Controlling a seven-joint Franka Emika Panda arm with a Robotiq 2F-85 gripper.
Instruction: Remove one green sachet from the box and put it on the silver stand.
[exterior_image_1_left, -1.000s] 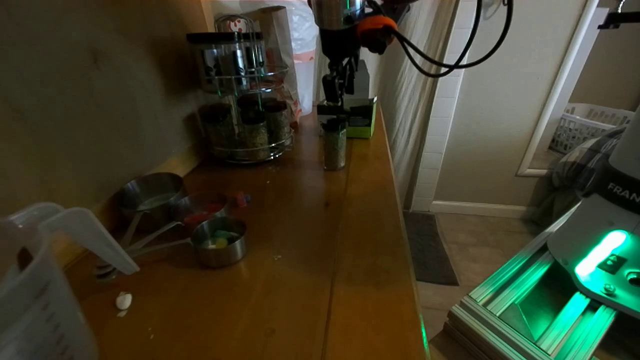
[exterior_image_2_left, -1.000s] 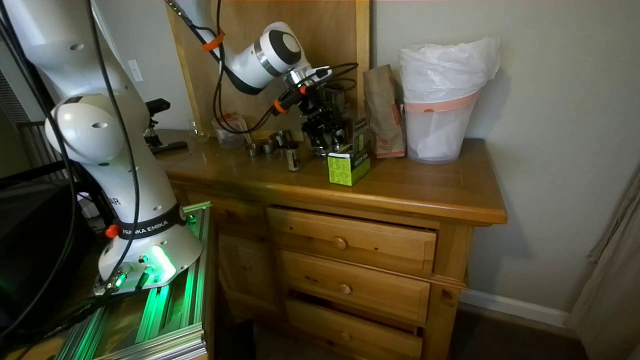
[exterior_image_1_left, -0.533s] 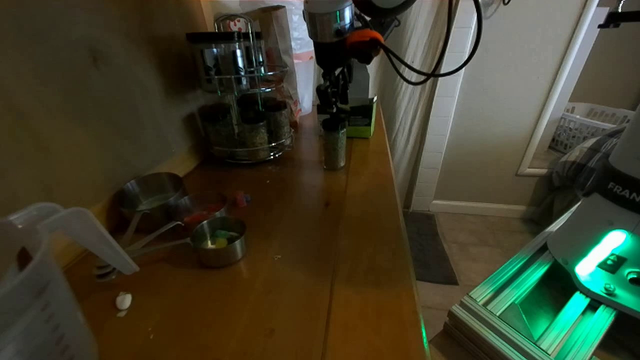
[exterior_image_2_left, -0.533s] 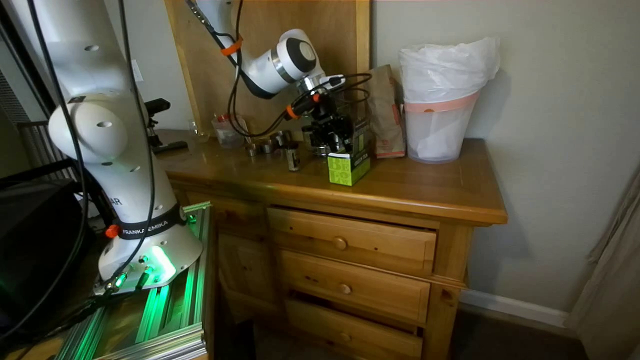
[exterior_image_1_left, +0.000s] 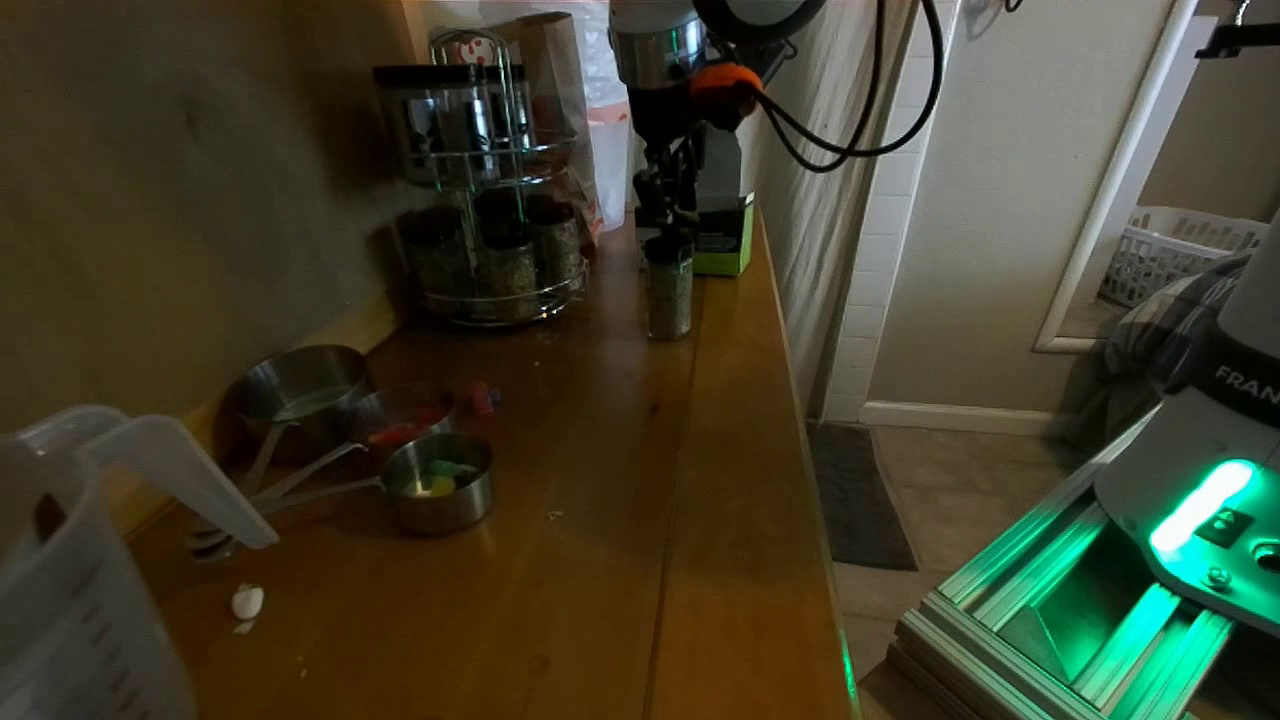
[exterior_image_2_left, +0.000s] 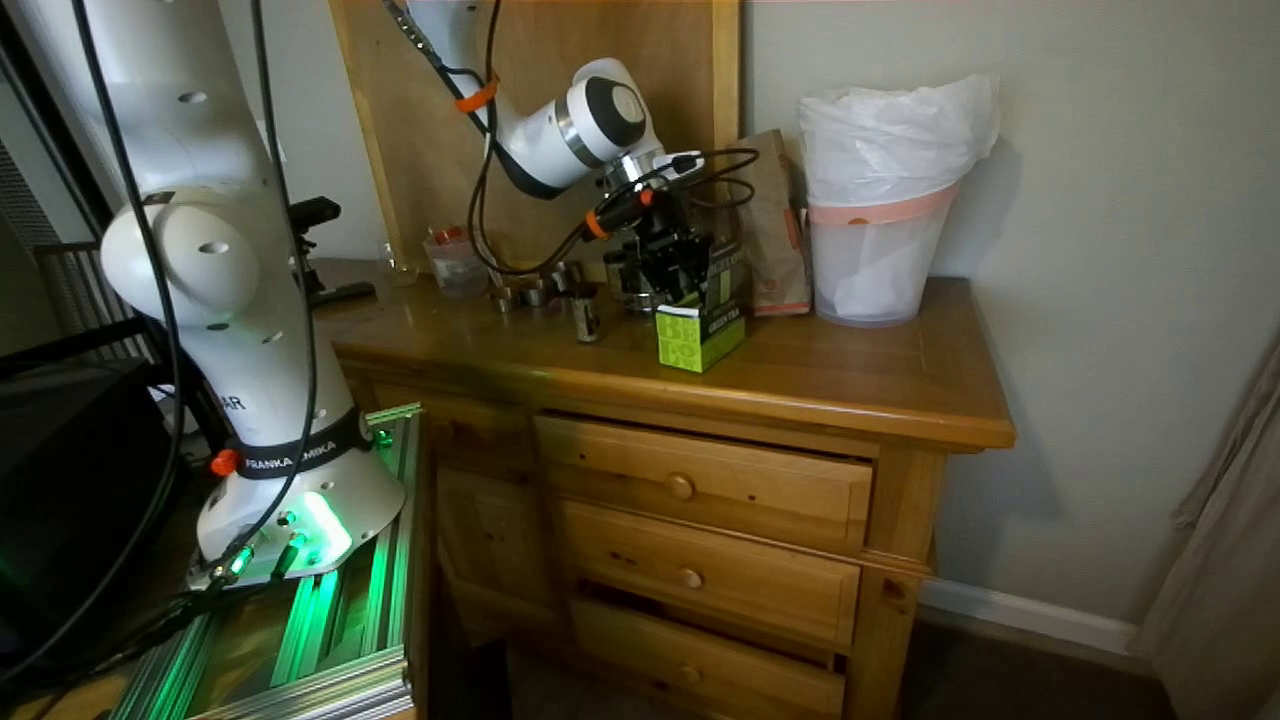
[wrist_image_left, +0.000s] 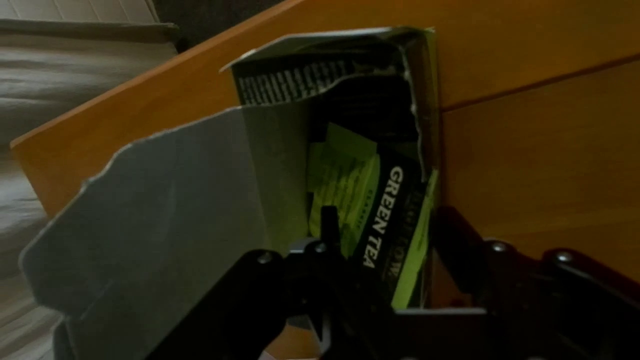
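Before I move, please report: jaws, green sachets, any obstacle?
Jaws open over the box. Green sachets inside, none visibly held. Upright cardboard flap beside the opening, could obstruct.

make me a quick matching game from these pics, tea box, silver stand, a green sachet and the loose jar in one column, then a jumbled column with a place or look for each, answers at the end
Things
1. box
2. silver stand
3. green sachet
4. loose jar

Places and looks
A. carries lidded containers on two tiers
B. dark-lidded, upright on the wooden top, apart from the silver stand
C. open on top, bright green at one end
D. lies inside the box, lettered GREEN TEA in white

Pairs: 1-C, 2-A, 3-D, 4-B
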